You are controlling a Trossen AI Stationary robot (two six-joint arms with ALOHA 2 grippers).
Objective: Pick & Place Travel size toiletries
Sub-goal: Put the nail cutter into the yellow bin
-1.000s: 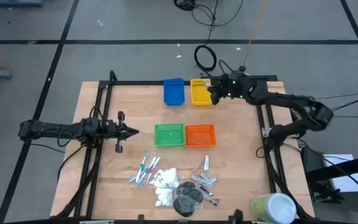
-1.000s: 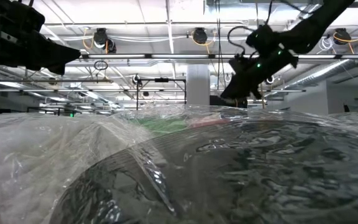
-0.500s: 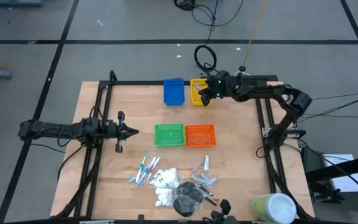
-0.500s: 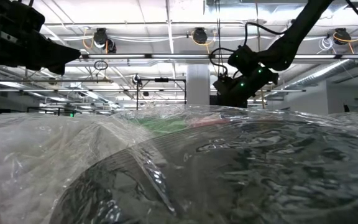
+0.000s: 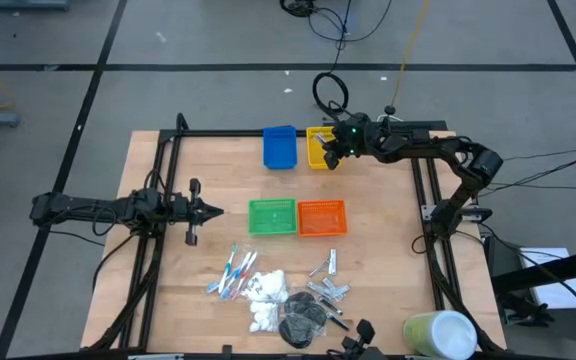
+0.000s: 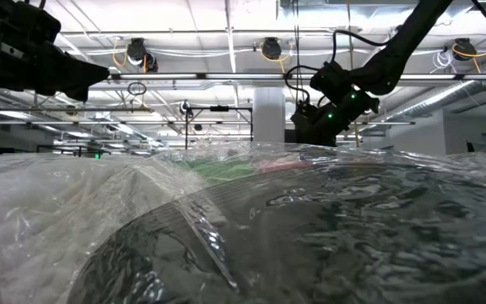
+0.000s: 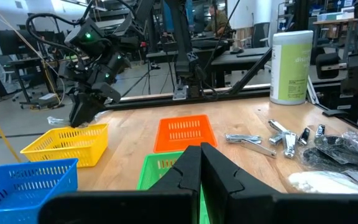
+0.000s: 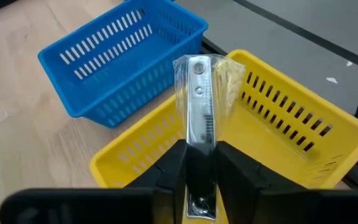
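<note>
My right gripper (image 5: 331,154) is at the table's far side, over the yellow bin (image 5: 320,148), shut on a silvery metal piece in a clear wrapper (image 8: 199,106). The other toiletries lie in a heap on the near part of the table: blue, red and white sticks (image 5: 233,272), white pads (image 5: 265,290), black discs (image 5: 301,322) and silvery pieces (image 5: 328,287). My left gripper (image 5: 217,210) waits shut near the table's left side, level with the green bin (image 5: 271,216). My right gripper pinches the wrapped silvery piece between its two fingers (image 8: 174,167), on the piece's lower end (image 8: 197,163). The fingers lie along it. Its free end (image 8: 197,65) sticks out past the fingertips, lifted clear above the yellow bin (image 8: 278,143).
A blue bin (image 5: 279,147) stands just left of the yellow one, and an orange bin (image 5: 322,217) is beside the green one at mid table. A large pale green-white cylinder (image 5: 438,333) stands at the near right corner. Crumpled clear wrapping (image 6: 243,228) fills the low view's foreground.
My right gripper has moved toward the table's left, from beside the yellow bin's right edge to over that bin, and has come down a little, carrying the wrapped silvery piece. In the last half second it has barely moved.
</note>
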